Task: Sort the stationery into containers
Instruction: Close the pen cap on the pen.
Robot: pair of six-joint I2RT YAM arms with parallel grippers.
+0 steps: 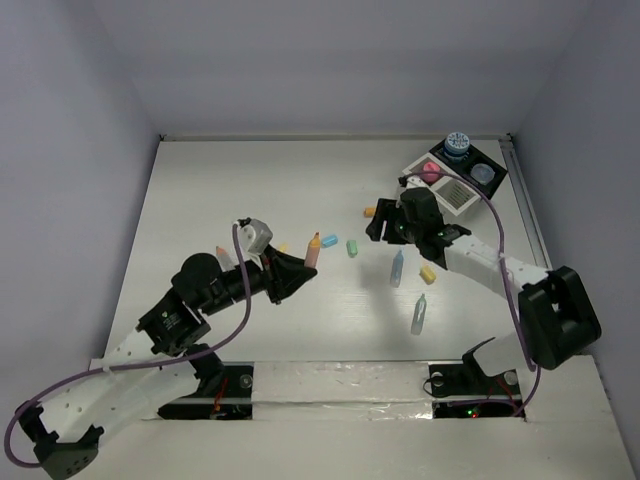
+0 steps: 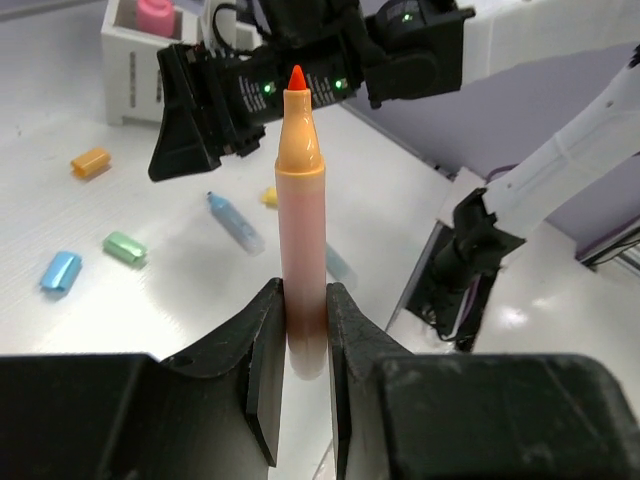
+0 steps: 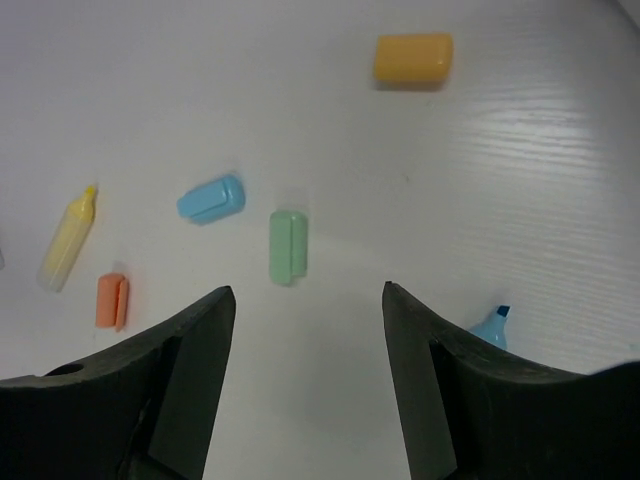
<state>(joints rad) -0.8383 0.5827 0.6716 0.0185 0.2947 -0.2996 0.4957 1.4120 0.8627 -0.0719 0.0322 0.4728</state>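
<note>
The left gripper (image 2: 303,312) is clenched on the blunt end of an orange pen (image 2: 301,200). The pen's bare tip stands well clear of the fingers and has no cap on it.

Facing it, the right gripper (image 3: 308,293) hangs over the table (image 1: 250,180) with its jaws spread and nothing between them. A green cap (image 3: 288,246) lies just ahead of its gap. A blue cap (image 3: 211,198) lies a little further ahead, off toward one finger. Out beyond that finger are a small orange cap (image 3: 112,300) and a yellow pen (image 3: 68,238). The white box (image 1: 455,192) sits behind this gripper's wrist.

The step in hand looks like the right arm picking up a loose cap while the other arm holds the pen ready. Next it would have to come straight down, centre one cap across its narrow width, and close.
</note>
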